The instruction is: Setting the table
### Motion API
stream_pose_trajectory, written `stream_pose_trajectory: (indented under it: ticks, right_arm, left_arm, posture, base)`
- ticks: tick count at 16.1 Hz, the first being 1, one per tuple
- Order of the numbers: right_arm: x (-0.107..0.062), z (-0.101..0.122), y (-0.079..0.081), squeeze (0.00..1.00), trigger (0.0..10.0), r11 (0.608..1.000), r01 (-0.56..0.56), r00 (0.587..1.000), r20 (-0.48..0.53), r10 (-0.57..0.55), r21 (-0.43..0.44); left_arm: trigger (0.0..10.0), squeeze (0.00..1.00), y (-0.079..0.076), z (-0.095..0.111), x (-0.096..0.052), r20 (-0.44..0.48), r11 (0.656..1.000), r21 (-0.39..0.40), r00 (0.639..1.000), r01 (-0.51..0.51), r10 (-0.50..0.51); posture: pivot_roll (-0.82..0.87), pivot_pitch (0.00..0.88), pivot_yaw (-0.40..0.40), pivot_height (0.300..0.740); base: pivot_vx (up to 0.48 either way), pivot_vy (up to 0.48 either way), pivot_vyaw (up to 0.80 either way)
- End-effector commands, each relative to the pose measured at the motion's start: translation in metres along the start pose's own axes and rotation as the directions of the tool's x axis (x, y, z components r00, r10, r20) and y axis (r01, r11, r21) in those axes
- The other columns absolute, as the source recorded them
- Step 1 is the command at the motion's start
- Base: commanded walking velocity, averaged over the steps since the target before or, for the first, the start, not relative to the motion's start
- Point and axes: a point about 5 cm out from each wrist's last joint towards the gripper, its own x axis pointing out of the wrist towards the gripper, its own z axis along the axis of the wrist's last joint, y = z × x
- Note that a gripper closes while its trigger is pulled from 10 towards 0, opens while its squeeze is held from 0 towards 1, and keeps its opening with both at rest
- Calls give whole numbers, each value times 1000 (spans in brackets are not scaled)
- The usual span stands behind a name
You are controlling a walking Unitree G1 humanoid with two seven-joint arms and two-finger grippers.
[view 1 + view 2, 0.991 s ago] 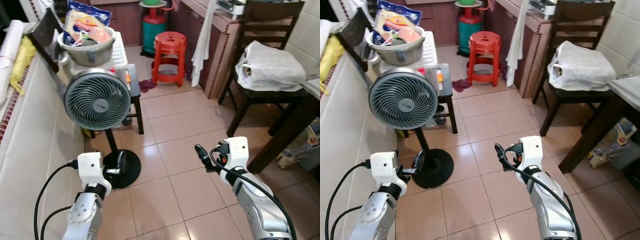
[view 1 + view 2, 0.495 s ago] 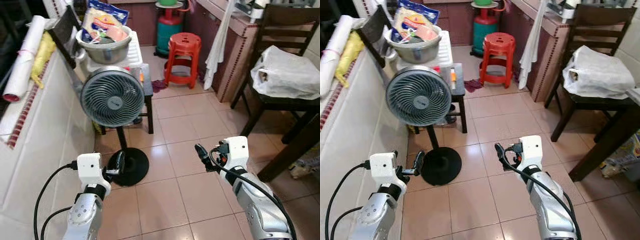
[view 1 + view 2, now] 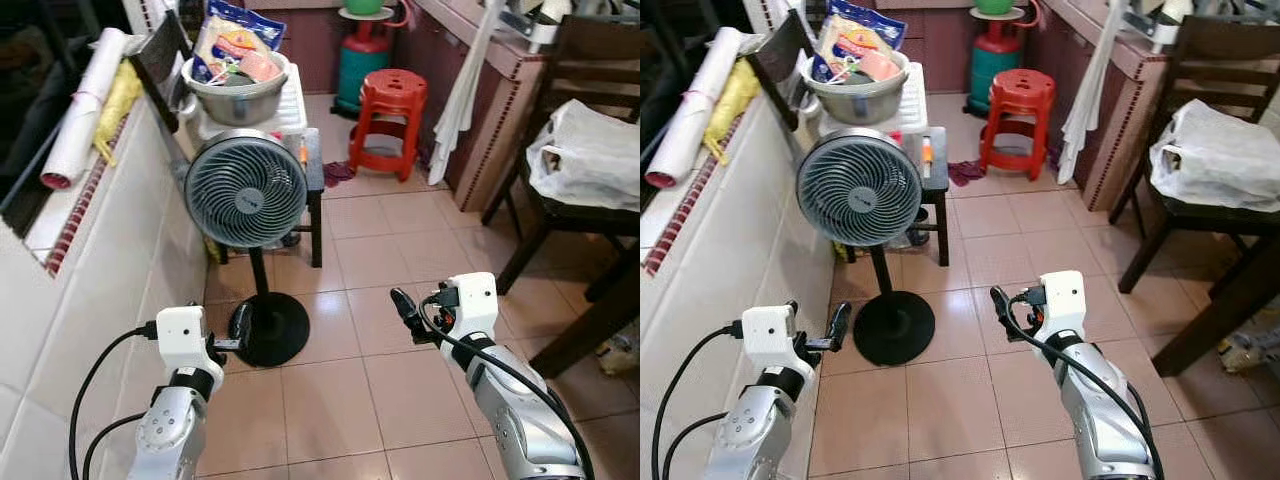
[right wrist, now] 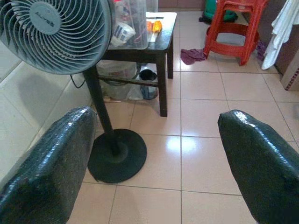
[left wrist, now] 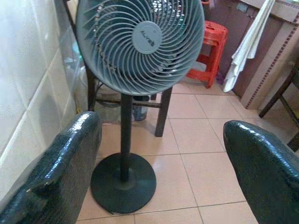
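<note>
Steel bowl: we see a metal bowl (image 3: 236, 92) heaped with packets on a white rack beside the left-hand tiled wall, well ahead of us and past the fan; whether it belongs to the table setting we cannot tell.
Table: a dark wooden leg and edge (image 3: 600, 312) at the far right, beside a dark chair (image 3: 560, 200) carrying a white plastic bag (image 3: 590, 160); no plates or cutlery can be made out.
Left gripper: left gripper (image 3: 212, 346) held low and forward, fingers (image 5: 56, 172) spread wide and holding nothing; its wrist view looks straight at the fan (image 3: 246, 190) and its round base.
Right gripper: right gripper (image 3: 405, 307) also held forward over bare floor tiles, fingers (image 4: 261, 158) apart and empty.
Key relation: we judge the table lies to our right and slightly ahead, so the right arm is nearer it; the bowl lies ahead-left, nearer the left arm.
Obstacle: the fan stands just ahead of the left gripper, between us and the rack.
Stage: we judge nothing has been picked up yet; a turn or walk is needed first.
</note>
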Motion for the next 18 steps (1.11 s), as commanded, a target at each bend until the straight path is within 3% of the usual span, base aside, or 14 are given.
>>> stream_pose_trajectory:
  ticks: [1,18]
  right_arm:
    - [0,4,0,0,10000,1000,-1,1000,10,1,-8]
    - [0,4,0,0,10000,1000,-1,1000,10,1,-8]
  left_arm:
    - [10000,0,2,-3,-1,-11,1000,4,1000,-12,12]
    - [10000,0,2,-3,-1,-11,1000,4,1000,-12,12]
  posture:
    - [-73,56,21,740]
    - [-73,56,21,740]
  base:
    - [0,0,0]
    - [0,0,0]
